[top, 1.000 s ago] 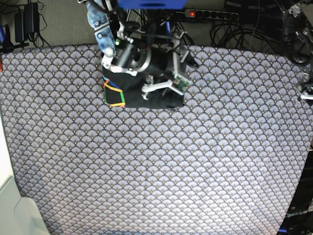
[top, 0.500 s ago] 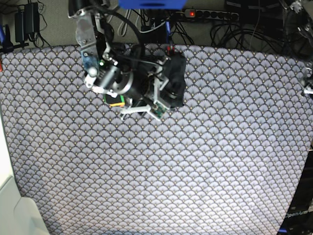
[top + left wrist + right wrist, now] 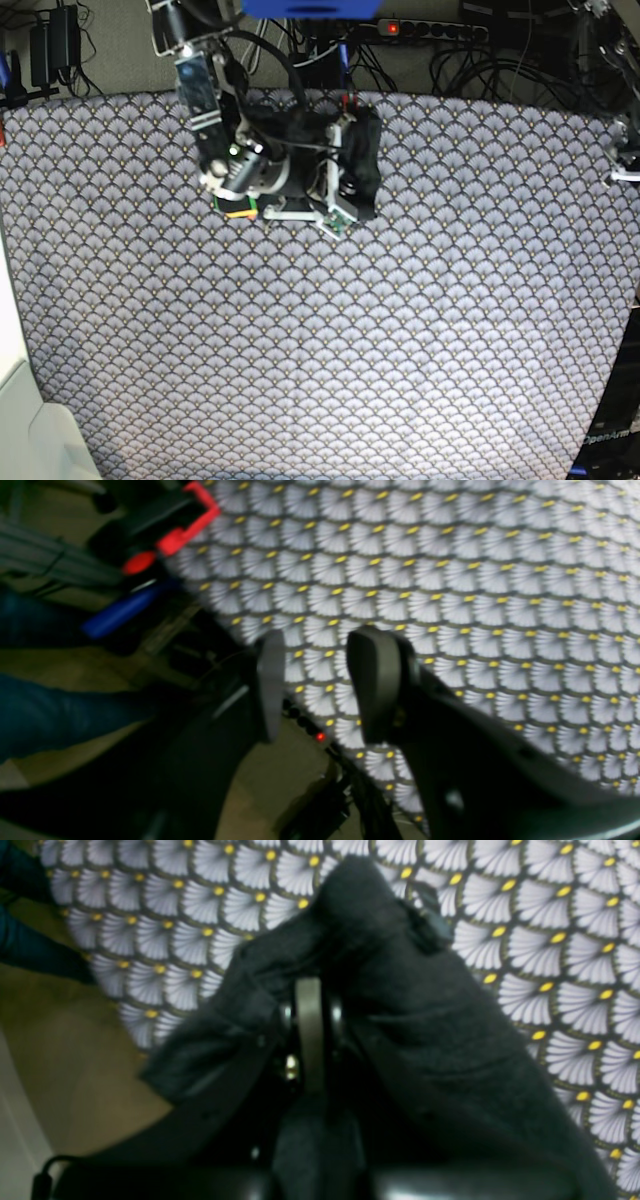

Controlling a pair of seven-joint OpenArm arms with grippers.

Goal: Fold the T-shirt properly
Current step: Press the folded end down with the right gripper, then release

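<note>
T-shirt (image 3: 345,150) sits as a compact dark bundle at the far edge of the surface (image 3: 400,330), slightly left of centre, on the scallop-patterned cloth (image 3: 450,250). Right gripper (image 3: 310,1005): jaws fully closed, dark fabric bunched on both sides of them, so it looks pinched on the shirt. Left gripper (image 3: 320,680): jaws partly open, nothing between them, hovering over the cloth's far edge, well right of the shirt.

Risks:
- Single-point pinch on a thick wad; lifting probably drags the whole stack and undoes the folds.
- Jaws may have caught only the top layer, so it peels open.
- Bundle is close to the far edge; a push could slide it off.
</note>
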